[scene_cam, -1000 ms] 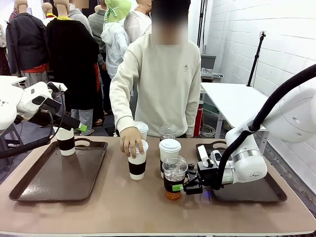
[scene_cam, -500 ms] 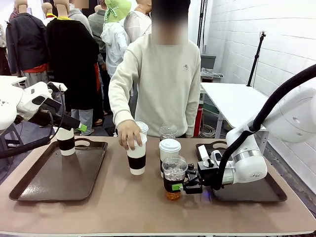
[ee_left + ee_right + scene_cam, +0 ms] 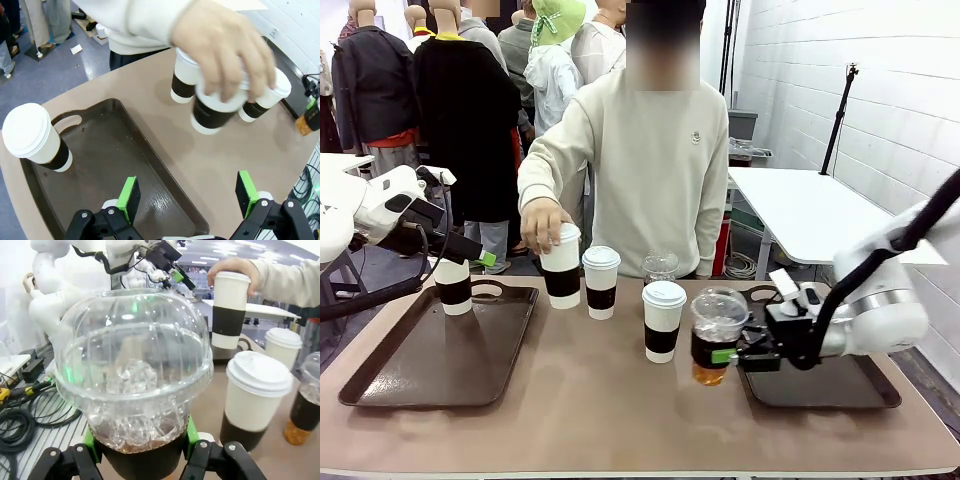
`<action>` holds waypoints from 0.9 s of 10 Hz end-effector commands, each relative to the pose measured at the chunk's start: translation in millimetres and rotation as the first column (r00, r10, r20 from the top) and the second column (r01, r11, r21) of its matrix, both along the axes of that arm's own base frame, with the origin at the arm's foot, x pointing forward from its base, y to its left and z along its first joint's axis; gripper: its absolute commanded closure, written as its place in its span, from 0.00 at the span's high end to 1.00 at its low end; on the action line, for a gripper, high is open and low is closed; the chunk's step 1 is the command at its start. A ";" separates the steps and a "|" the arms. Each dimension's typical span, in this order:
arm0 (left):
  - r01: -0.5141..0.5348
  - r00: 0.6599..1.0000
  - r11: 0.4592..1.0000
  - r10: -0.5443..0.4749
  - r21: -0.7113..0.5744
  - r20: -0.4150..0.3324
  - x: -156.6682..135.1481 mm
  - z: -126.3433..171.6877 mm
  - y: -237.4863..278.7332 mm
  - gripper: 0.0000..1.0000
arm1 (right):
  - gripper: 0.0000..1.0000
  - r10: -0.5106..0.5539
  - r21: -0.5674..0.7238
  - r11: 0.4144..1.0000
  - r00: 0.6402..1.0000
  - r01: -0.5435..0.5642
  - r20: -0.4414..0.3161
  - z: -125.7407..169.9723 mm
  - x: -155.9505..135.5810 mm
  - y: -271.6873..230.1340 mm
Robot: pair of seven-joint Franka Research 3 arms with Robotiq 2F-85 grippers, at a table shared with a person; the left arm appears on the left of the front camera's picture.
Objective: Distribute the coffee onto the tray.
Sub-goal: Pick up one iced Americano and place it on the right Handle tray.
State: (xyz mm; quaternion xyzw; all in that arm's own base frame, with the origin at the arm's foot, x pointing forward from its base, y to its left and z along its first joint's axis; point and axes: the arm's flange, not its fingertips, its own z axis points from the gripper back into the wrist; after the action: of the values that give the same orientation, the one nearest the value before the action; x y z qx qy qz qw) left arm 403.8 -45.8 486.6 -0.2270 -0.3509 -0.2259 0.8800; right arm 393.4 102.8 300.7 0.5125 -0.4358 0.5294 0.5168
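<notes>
Early stage: one white-lidded, brown-sleeved paper cup (image 3: 452, 285) stands at eleven o'clock on the left dark brown tray (image 3: 430, 360), near the spread, empty left gripper (image 3: 187, 196). The right gripper (image 3: 730, 355) clamps a clear dome-lidded amber drink (image 3: 717, 330) at nine o'clock of the right tray (image 3: 820, 388), not yet on it. Three more cups (image 3: 663, 320) stand off-tray, and the person's hand (image 3: 542, 222) holds another.
</notes>
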 end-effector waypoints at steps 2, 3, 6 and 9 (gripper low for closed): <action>0.008 1.000 1.000 -0.008 -0.013 -0.005 1.6 -1.9 1.9 1.00 | 0.73 -0.039 -0.033 0.999 0.999 0.038 -0.025 26.1 -6.2 -54.5; 0.008 1.000 1.000 -0.008 -0.013 -0.005 1.6 -1.9 1.9 1.00 | 0.73 -0.045 -0.035 0.998 0.998 0.044 -0.033 27.4 -6.8 -72.6; 0.008 1.000 1.000 -0.008 -0.013 -0.005 1.6 -1.9 1.9 1.00 | 0.73 -0.106 -0.051 0.993 0.994 0.105 -0.035 19.9 -4.6 -122.9; 0.008 1.000 1.000 -0.008 -0.013 -0.005 1.6 -1.9 1.9 1.00 | 0.73 -0.104 -0.082 0.991 0.995 0.103 -0.012 -4.6 1.5 -144.2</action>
State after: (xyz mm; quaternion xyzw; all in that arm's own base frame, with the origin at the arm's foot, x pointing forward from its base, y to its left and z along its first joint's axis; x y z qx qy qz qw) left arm 403.8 -45.5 486.7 -0.2266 -0.3510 -0.2255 0.8801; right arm 388.1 -36.9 300.3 0.4684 -0.4340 0.5022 0.5831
